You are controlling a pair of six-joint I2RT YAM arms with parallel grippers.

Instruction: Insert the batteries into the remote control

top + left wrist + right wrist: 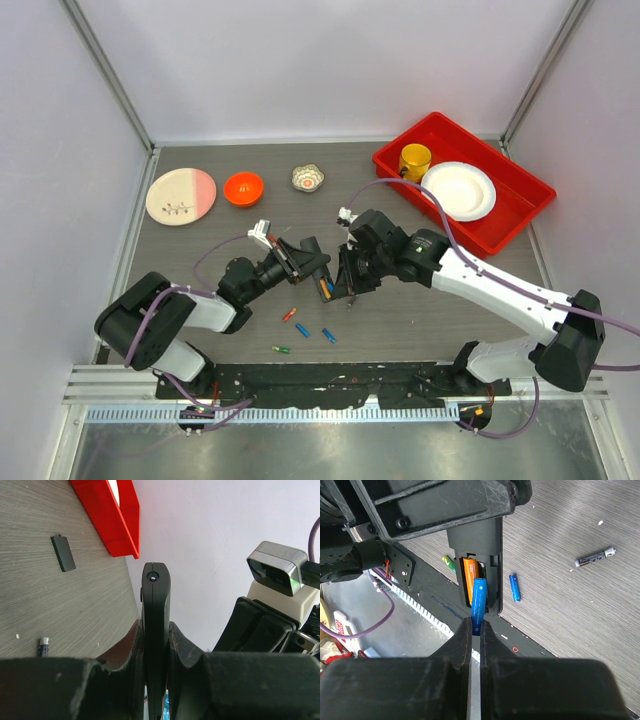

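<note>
My left gripper (305,257) (155,630) is shut on the black remote control (156,592), holding it edge-on above the table. In the right wrist view the remote (480,540) shows its open recess with an orange battery (471,575) lying in it. My right gripper (343,278) (475,627) is shut on a blue battery (478,600), whose far end lies over the empty slot beside the orange one. Loose on the table are an orange battery (289,314), two blue ones (302,330) (328,335) and a green one (281,349).
A small flat black piece (63,553) and a dark battery (43,646) (594,557) lie on the table. At the back right is a red tray (520,215) with a white plate and a yellow cup. An orange bowl (243,187), a pink plate (181,195) and a small dish (308,178) stand at the back.
</note>
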